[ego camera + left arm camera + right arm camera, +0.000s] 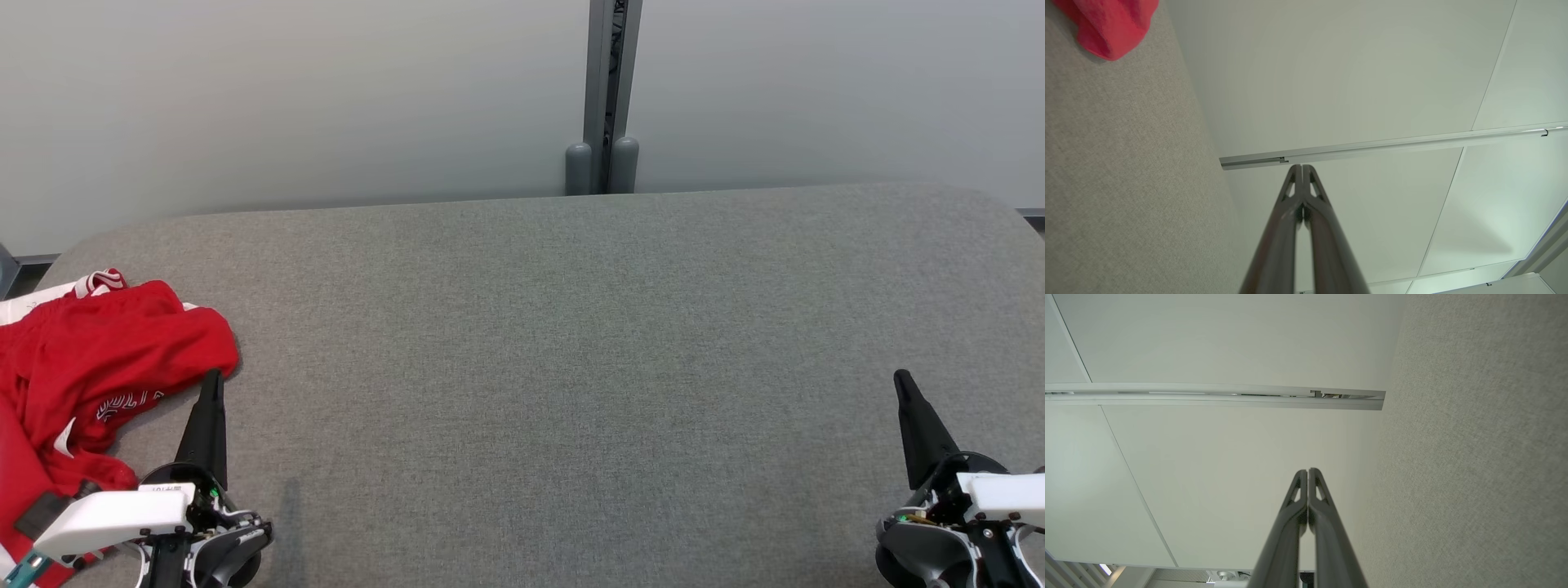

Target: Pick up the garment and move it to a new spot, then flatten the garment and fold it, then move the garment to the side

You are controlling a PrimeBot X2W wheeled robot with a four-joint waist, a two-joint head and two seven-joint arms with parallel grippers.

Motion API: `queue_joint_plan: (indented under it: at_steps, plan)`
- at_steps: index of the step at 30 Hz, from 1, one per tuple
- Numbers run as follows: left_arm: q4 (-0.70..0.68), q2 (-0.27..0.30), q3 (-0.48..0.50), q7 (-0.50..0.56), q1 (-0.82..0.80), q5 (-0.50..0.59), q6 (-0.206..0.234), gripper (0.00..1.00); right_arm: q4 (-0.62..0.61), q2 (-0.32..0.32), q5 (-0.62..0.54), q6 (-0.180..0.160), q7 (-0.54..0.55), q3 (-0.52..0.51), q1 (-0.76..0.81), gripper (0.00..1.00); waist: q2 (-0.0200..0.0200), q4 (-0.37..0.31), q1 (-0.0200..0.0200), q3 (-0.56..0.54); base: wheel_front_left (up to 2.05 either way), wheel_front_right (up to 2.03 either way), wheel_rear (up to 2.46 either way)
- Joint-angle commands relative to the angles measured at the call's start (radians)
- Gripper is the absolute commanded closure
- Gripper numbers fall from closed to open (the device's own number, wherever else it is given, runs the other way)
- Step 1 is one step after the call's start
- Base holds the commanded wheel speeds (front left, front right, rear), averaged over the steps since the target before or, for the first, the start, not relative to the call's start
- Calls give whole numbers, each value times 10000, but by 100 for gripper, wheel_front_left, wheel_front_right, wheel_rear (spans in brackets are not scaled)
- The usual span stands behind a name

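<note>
Lying crumpled at bench (pixel 571 367) left edge: red garment (pixel 106 359); left hand (pixel 214 376) pinched closed, empty, just beside it; right hand (pixel 900 377) likewise, well apart.

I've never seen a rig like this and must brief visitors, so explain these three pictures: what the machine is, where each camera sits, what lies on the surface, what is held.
This is a wheeled robot with two arms, each ending in two long dark fingers. The wide picture comes from a camera on its head, looking down at a grey padded surface. The left fingers show at lower left, the right fingers at lower right. The other two pictures come from wrist cameras looking along each pair of fingers towards a pale wall. A crumpled red garment with white trim lies at the surface's left edge, close beside the left fingers. Both pairs are shut and hold nothing.
</note>
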Motion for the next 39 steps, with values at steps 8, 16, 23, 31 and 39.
queue_joint_plan:
  at_steps: [8, 16, 23, 31, 39]
  plan:
    - [-19, 53, 36, 22, -130, -9, -29, 100, -32, -50, 21, 5, 21, 5, -97, 100, -1, 0, 0, 0, 0, 0, 0]
    - [-19, 54, 36, 24, -130, -9, -29, 100, -32, -50, 21, 5, 21, 5, -97, 100, -1, 0, 0, 0, 0, 0, 0]
    - [-19, 54, 36, 24, -130, -9, -29, 100, -32, -50, 21, 5, 21, 5, -97, 100, -1, 0, 0, 0, 0, 0, 0]
    - [-19, 54, 36, 24, -130, -7, -29, 100, -32, -50, 21, 5, 21, 5, -97, 100, -1, 0, 0, 0, 0, 0, 0]
    - [-19, 54, 36, 22, -130, -9, -29, 100, -32, -50, 21, 5, 21, 5, -97, 100, -1, 0, 0, 0, 0, 0, 0]
